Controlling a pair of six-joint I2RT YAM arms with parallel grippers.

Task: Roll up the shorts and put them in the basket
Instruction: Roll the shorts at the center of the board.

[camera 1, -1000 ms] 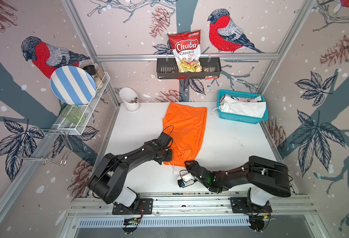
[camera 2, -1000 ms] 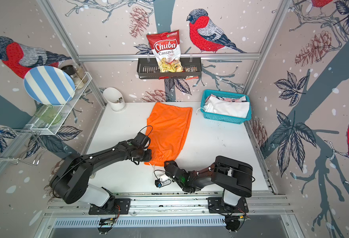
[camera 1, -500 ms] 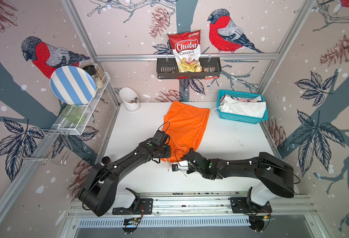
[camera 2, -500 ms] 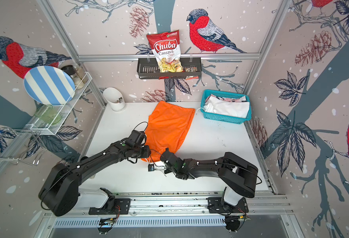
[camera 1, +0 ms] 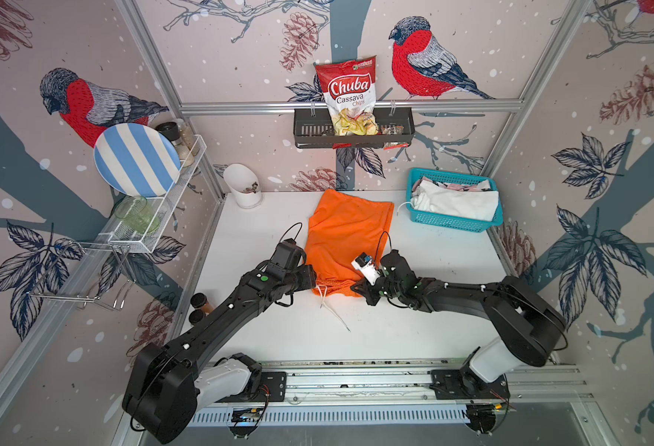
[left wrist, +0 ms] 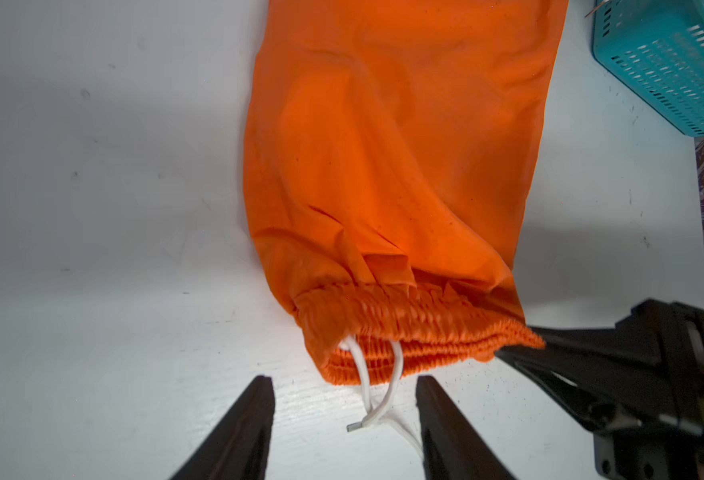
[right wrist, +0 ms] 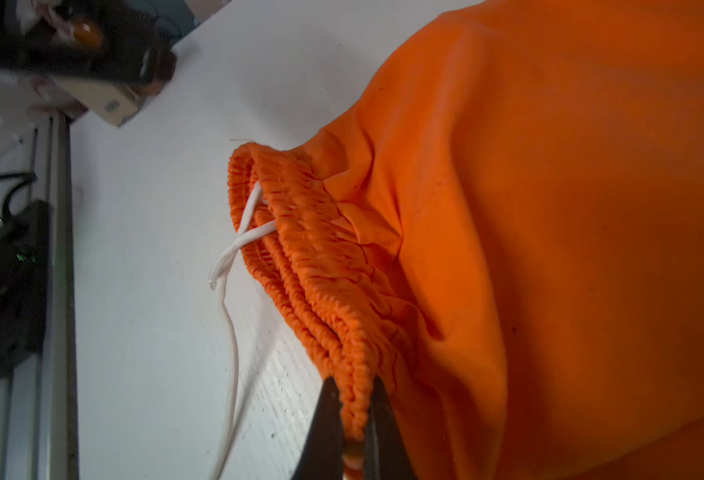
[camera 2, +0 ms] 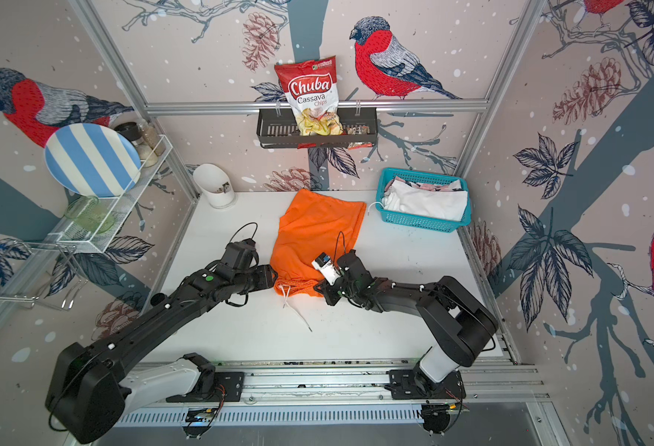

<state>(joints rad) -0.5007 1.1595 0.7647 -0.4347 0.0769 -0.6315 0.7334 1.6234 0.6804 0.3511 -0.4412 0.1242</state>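
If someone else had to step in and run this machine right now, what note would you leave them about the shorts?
Left end effector: open, by the drawstring end of the waistband, holding nothing.
Right end effector: shut on the orange shorts' waistband.
Orange shorts lie spread on the table; white shorts and a pink patterned cloth sit in the teal basket.
Done: nothing rolled yet. Left: roll them all.
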